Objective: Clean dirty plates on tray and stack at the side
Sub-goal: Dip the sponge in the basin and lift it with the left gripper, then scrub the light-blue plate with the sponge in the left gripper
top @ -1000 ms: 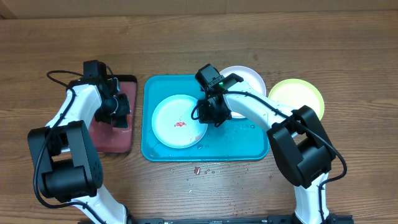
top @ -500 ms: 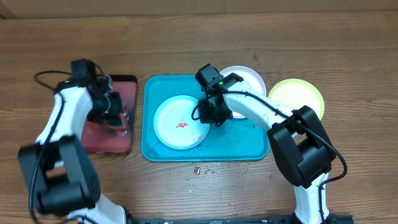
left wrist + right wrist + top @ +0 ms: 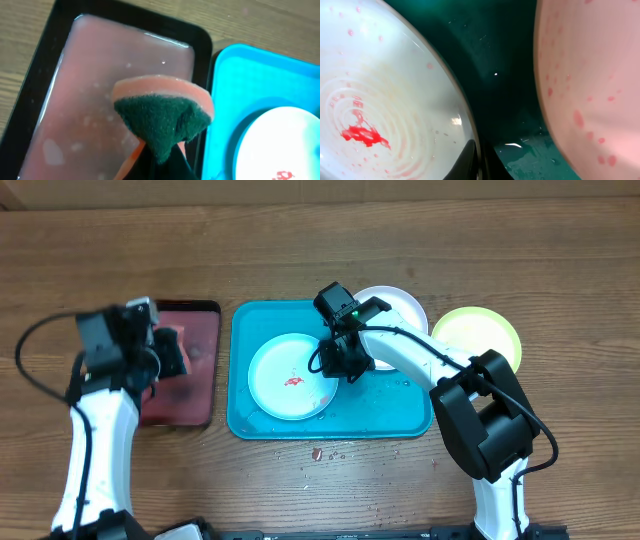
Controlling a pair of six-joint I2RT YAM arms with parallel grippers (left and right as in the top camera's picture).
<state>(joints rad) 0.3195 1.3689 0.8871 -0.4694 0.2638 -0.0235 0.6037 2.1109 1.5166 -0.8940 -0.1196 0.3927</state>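
A light-blue-rimmed plate [image 3: 285, 375] with a red smear lies on the turquoise tray [image 3: 390, 412]. My right gripper [image 3: 338, 367] is shut on that plate's right rim; in the right wrist view its fingers [image 3: 481, 159] pinch the rim of the plate [image 3: 380, 100]. A white plate [image 3: 402, 308] rests over the tray's back right corner and shows in the right wrist view [image 3: 590, 85]. A yellow-green plate [image 3: 480, 335] lies on the table to the right. My left gripper [image 3: 165, 352] holds a sponge [image 3: 162, 112], orange with a dark green pad, above the pinkish tray [image 3: 85, 100].
The black-rimmed pinkish tray [image 3: 195, 395] of soapy water stands left of the turquoise tray [image 3: 240, 85]. Small red crumbs [image 3: 318, 452] lie on the table in front of the turquoise tray. The table is brown wood.
My left arm has swung left and lifted the sponge off the pinkish tray. The right arm and the plates have not moved.
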